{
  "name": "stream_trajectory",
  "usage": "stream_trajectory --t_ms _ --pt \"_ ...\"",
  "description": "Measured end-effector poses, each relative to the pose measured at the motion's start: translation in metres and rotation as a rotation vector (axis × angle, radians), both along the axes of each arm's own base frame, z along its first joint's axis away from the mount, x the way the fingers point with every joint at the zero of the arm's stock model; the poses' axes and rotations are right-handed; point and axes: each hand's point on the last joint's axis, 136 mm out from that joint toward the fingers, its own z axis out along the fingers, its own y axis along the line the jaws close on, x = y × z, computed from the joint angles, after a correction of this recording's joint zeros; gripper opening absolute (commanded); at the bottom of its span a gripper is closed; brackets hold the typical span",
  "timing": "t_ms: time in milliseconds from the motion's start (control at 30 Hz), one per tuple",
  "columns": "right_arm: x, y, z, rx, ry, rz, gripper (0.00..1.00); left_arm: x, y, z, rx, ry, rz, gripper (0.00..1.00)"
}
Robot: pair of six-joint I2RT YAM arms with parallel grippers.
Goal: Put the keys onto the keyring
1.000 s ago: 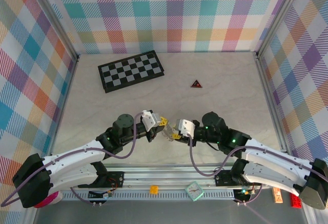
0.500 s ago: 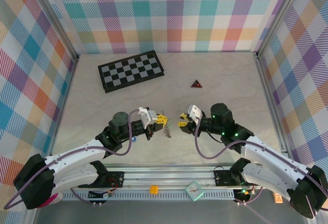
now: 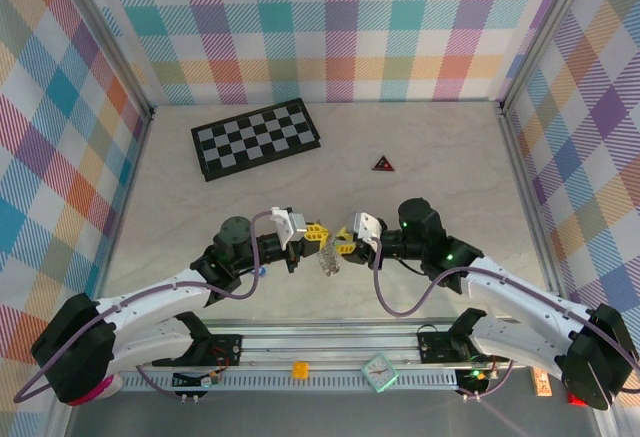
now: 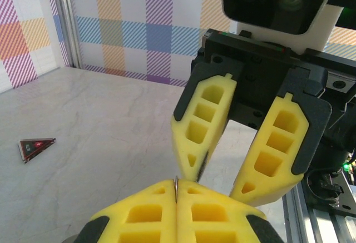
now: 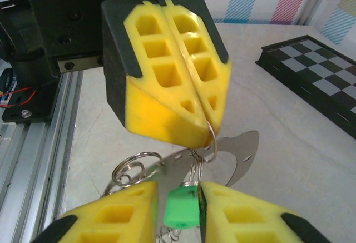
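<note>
Hanging over the worktop (image 3: 450, 177) between the arms, the keyring (image 5: 213, 138) is a thin silvery wire loop, pinched in the closed left gripper (image 5: 207, 125). The green key (image 5: 181, 207) sits between the parted jaws of the right gripper (image 4: 219, 180). Risk: unclamped, the key may twist or drop before threading.

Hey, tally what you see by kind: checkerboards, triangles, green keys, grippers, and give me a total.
Checkerboard: 1
Triangle: 1
Green key: 1
Grippers: 2 (left gripper, right gripper)
Total: 5
</note>
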Motion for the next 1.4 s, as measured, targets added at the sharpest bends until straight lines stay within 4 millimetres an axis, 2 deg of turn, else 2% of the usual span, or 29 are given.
stream_trajectory --t_ms 267,600,767,867,967,1400 --pt "0.006 0.001 0.007 0.017 -0.04 -0.022 0.09 0.002 -0.001 0.0 -0.008 0.002 0.002 0.0" --pt "0.005 0.004 0.002 0.002 -0.043 -0.016 0.02 0.003 -0.002 -0.003 -0.008 0.031 0.005 0.0" --pt "0.003 0.006 -0.002 -0.007 -0.03 0.0 0.04 0.006 -0.003 -0.005 -0.016 0.051 0.009 0.0" --pt "0.003 0.007 -0.003 -0.009 -0.031 0.0 0.18 0.007 -0.004 -0.006 -0.019 0.058 0.011 0.0" --pt "0.002 0.006 -0.004 -0.015 -0.031 0.0 0.22 0.007 -0.003 -0.003 -0.025 0.049 0.013 0.0" --pt "-0.004 -0.018 0.012 0.02 0.006 -0.014 0.23 0.003 -0.004 -0.011 0.022 0.008 -0.015 0.0"
